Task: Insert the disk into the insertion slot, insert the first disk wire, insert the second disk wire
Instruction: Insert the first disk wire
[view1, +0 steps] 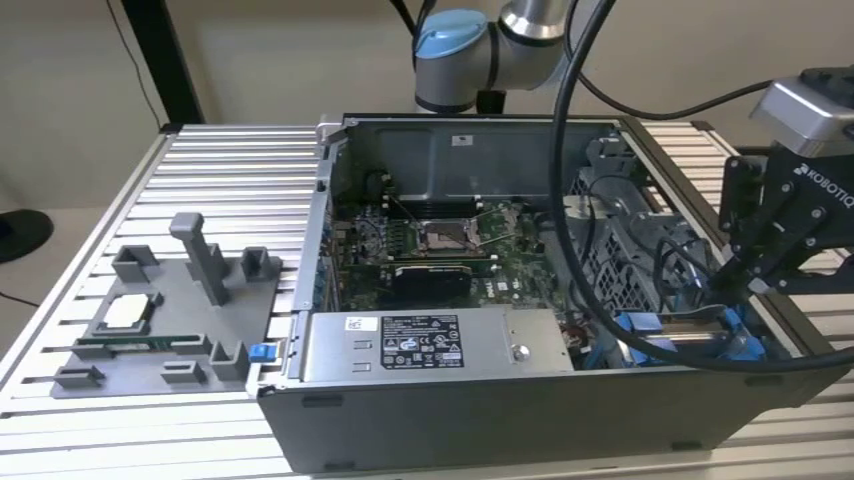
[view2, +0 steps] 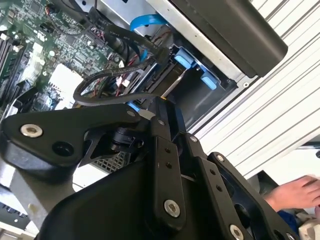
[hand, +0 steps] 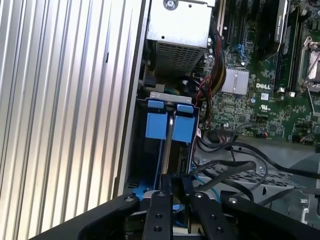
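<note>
Open computer case (view1: 534, 420) lies on the ribbed metal table (view1: 227, 170), motherboard (view1: 427, 240) facing up. The arm reaches into the case's near corner, at the exterior view's right.

Tool (hand: 176, 186): fingers drawn close together and clamped on the near edge of the disk (hand: 169, 142), as far as the first wrist view shows. The disk stands on edge. Its thin metal edge runs from the fingers to the blue frame tabs at the far end.

The disk sits partway inside the insertion slot (hand: 141, 170), the grey bay hard against the case wall. Can't tell how deep; the bay's bottom is hidden.

Loose black cables (hand: 225, 167) lie just beside the bay on the motherboard side. A blue ribbon cable (view2: 145, 21) loops near it. Neither looks plugged into the disk.

A person's hand (view2: 295, 192) shows beyond the table's edge, well apart from the work.

My reading: the first step is in hand, seating the disk. Both wire steps are not yet done. Seating seems to call for holding the disk square to the bay walls, pressing straight along the bay, and keeping the cables out of the gap.
</note>
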